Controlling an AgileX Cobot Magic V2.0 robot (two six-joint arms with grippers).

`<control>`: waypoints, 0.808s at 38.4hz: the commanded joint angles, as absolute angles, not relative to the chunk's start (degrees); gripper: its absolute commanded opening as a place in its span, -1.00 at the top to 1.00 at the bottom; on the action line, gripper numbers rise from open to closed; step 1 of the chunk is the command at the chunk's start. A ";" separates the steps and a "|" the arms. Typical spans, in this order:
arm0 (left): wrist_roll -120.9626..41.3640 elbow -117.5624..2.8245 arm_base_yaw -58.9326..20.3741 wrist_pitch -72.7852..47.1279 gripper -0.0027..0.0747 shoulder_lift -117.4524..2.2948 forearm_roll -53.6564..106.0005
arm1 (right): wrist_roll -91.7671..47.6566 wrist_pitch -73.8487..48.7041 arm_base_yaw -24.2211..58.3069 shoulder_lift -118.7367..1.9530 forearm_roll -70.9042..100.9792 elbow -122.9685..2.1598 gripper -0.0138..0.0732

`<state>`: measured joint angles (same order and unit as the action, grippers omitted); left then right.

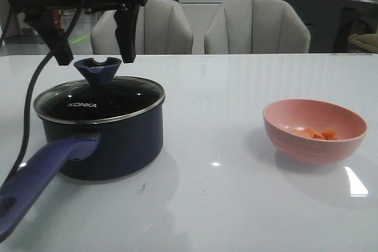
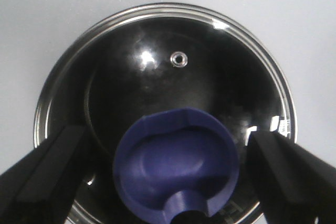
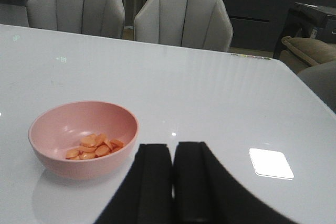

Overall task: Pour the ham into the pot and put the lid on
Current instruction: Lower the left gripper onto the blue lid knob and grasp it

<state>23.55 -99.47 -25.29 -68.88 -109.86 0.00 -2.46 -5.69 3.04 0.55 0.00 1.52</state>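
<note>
lid (image 1: 99,100): glass, rigid, breakable, on pot (image 1: 106,140); take by flared knob (image 1: 97,70); left claw (image 1: 93,51) wide open above it, empty; right claw (image 3: 173,182) closed, empty.

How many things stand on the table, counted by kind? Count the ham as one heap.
Pot: 1
Glass lid, on the pot: 1
Pink bowl: 1
Heap of ham, in the bowl: 1
Total: 4

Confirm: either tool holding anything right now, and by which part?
Nothing held. Left tool is open, its fingers either side of the lid knob without touching it. Right tool is shut on nothing, away from the pink bowl.
</note>
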 commanded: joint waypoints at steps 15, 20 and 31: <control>24.87 -101.31 -26.20 -67.48 -0.69 -108.62 1.42 | -2.67 -1.08 2.76 1.74 -0.51 1.24 0.32; 26.16 -101.31 -26.20 -67.68 -0.69 -108.62 1.47 | -2.67 -1.08 2.76 1.74 -0.51 1.24 0.32; 26.27 -101.31 -26.20 -68.82 -0.69 -108.92 1.87 | -2.67 -1.08 2.76 1.74 -0.51 1.24 0.32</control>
